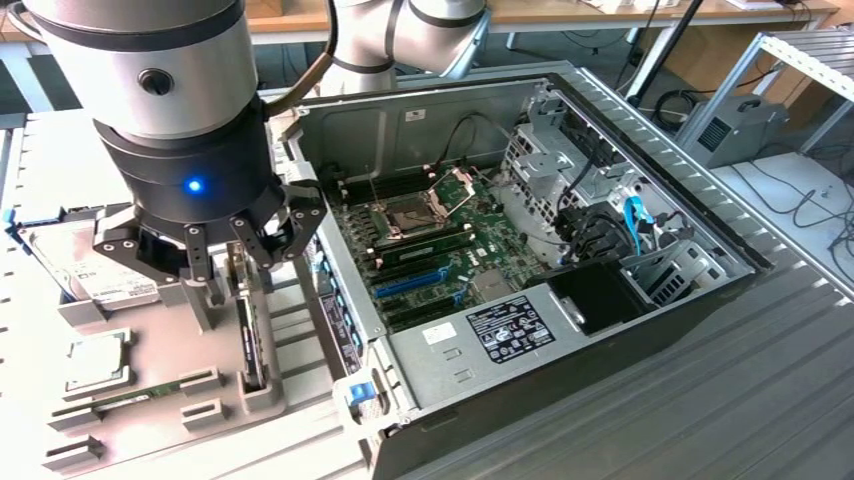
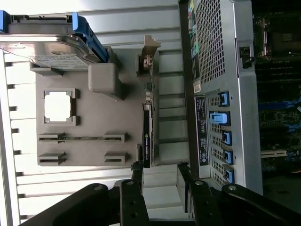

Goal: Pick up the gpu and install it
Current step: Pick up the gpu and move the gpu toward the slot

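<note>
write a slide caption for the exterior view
Open gripper hangs over the gpu, which stands on edge in a grey parts tray beside the open computer case.

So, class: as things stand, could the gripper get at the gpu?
Probably yes: the gripper hangs open right above the gpu, whose upper edge stands bare in its grey holder, nothing between.

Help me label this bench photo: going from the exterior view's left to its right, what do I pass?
Hard drive → gpu → motherboard → black box inside the computer case.
</note>
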{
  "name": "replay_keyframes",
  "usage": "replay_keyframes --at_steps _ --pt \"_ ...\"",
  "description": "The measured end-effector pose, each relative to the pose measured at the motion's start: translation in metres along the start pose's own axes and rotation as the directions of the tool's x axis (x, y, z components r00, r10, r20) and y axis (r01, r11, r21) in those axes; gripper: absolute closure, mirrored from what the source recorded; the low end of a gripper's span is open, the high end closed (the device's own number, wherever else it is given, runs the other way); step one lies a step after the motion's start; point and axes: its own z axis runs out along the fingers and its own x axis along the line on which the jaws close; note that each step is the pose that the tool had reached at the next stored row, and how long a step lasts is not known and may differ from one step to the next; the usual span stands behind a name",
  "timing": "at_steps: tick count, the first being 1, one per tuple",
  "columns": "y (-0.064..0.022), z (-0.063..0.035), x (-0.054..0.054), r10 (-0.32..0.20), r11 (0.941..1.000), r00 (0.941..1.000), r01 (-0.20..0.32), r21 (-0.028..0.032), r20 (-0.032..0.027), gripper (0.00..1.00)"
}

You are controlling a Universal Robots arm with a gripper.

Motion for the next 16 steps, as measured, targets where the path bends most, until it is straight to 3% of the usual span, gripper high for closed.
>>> replay_keyframes --at_steps 16 --pt "-0.0002 0.0038 0.0009 0.000 1.0000 1.0000 0.000 0.0000 0.0000 0.58"
